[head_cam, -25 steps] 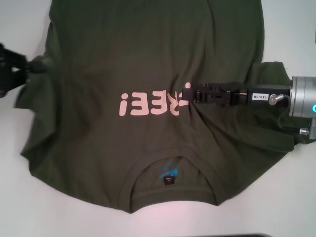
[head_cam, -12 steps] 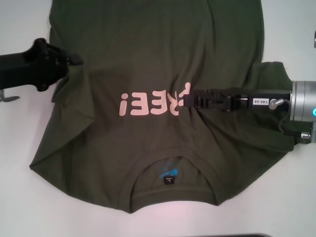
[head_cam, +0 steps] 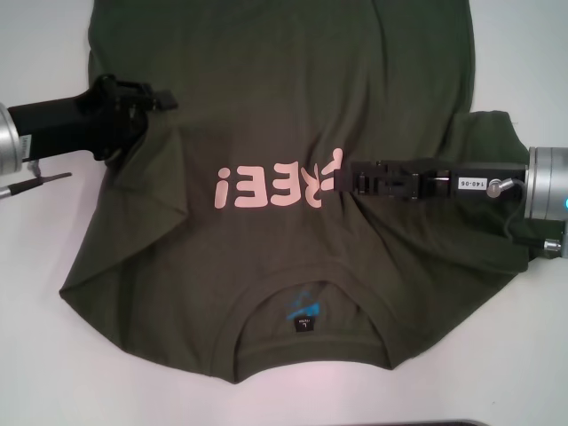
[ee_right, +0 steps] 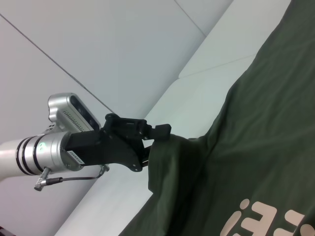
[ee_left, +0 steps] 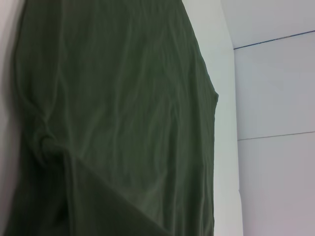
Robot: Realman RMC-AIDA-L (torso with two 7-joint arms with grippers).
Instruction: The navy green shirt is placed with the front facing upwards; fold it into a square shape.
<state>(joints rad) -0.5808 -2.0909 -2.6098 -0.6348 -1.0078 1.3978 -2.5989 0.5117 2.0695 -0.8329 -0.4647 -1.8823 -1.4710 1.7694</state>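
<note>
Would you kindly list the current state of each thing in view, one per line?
navy green shirt: front up, its left sleeve lifted and folding inward.
left gripper: shut on the sleeve edge, raised.
right gripper: pressing down on the chest lettering.

Head view: steeply downward over the dark olive-green cotton T-shirt on the white table | Left wrist view: very close to the cloth, table edge beyond | Right wrist view: low, facing across the shirt toward the black left gripper, shared with head view.
</note>
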